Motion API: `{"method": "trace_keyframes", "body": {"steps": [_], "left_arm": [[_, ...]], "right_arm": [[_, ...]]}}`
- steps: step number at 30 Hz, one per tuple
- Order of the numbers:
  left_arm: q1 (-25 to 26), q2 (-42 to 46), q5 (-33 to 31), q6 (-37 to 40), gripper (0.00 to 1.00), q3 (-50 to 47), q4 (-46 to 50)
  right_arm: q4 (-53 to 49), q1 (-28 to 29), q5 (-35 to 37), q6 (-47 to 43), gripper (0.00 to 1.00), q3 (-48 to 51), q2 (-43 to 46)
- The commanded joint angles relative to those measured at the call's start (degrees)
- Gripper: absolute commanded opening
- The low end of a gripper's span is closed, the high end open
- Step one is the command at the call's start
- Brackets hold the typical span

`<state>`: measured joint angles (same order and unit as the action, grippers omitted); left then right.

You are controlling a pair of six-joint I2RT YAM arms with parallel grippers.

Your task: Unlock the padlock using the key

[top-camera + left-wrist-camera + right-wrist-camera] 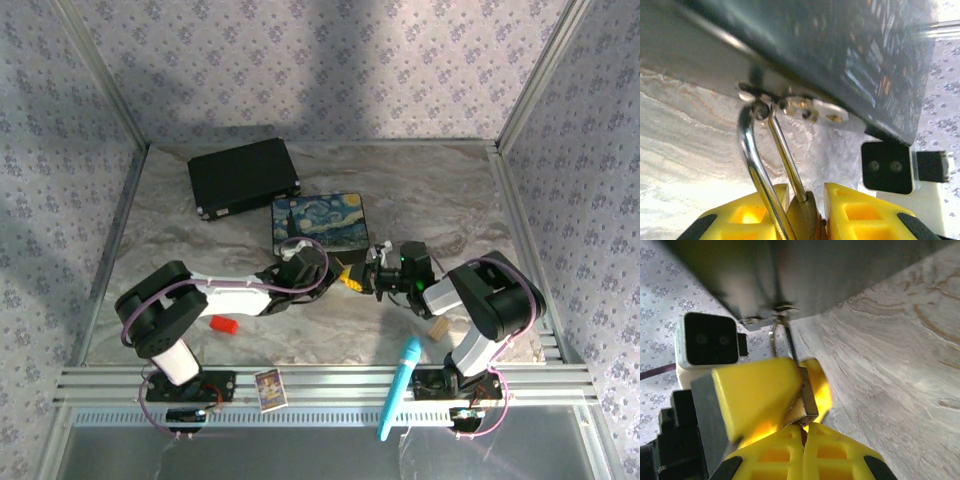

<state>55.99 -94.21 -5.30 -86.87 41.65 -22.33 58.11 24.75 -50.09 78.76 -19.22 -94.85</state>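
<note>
Two grippers meet just in front of the painted tin box (320, 222), at the middle of its near side. The padlock (806, 219) hangs there. Its thin silver shackle (752, 155) is hooked through the small metal hasp (810, 107) on the box's edge, and it looks closed.

The left gripper (807, 194) is opening around the padlock's gold body, one yellow finger on each side. The body is a little way out from the box, over the tabletop (430, 190).

The right gripper (805, 436) comes at the box from the other side. Its two yellow fingers are pressed almost together, with only a thin crack between them. The tips sit right at the bottom of the padlock. A tiny thin piece pokes out between them and touches the lock. That looks like the key (802, 429), but most of it is hidden.

A black case (243, 177) lies just behind the box, to its left. A red block (225, 324) sits well in front of the box on the left. A tan wooden block (438, 328) sits in front of it on the right. A blue pen (400, 385) and a little card (269, 387) lie far in front of the box, on the metal rail.
</note>
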Motion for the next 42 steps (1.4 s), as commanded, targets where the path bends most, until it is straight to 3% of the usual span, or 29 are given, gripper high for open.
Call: {"method": "trace_keyframes", "body": {"steps": [1, 7, 9, 14, 19, 23, 31, 37, 40, 42], "left_arm": [[2.0, 0.6, 6.0, 2.2, 0.25, 2.5, -0.7], [2.0, 1.1, 5.0, 2.3, 0.21, 2.3, 0.8], [2.0, 1.9, 3.9, 2.6, 0.28, 1.9, 1.8], [1.7, 3.2, 1.7, 3.3, 0.57, 0.8, -0.4], [1.3, 4.2, 0.0, 2.2, 0.58, -0.8, -2.3], [1.0, 6.8, -3.6, 2.1, 0.52, -1.3, 2.4], [0.6, 5.3, -3.0, -0.1, 0.35, -2.3, 2.1], [0.6, 6.5, -4.4, 0.6, 0.12, -1.6, 5.5], [0.6, 6.6, -3.8, 0.5, 0.02, -1.7, 5.5], [0.6, 6.8, -3.9, 0.4, 0.00, -1.9, 5.5]], "right_arm": [[0.0, 1.9, 2.8, -2.8, 0.00, -2.2, 0.9], [0.2, 2.0, 3.3, -2.8, 0.00, -1.4, 0.9], [0.2, 2.0, 3.4, -2.9, 0.00, -1.2, 0.9], [0.5, 2.6, 3.7, -2.9, 0.00, -0.7, 0.7], [0.7, 2.7, 3.9, -2.7, 0.00, -0.6, 0.6], [0.9, 3.2, 4.1, -2.8, 0.00, -0.7, 0.5], [0.9, 3.6, 4.1, -2.7, 0.00, -0.8, 0.3], [1.0, 4.0, 4.1, -2.7, 0.00, -1.0, 0.0], [2.7, 4.0, 3.5, -1.2, 0.05, -2.0, -0.4], [1.4, 3.9, 3.7, -1.9, 0.14, -2.2, 0.4]]}}
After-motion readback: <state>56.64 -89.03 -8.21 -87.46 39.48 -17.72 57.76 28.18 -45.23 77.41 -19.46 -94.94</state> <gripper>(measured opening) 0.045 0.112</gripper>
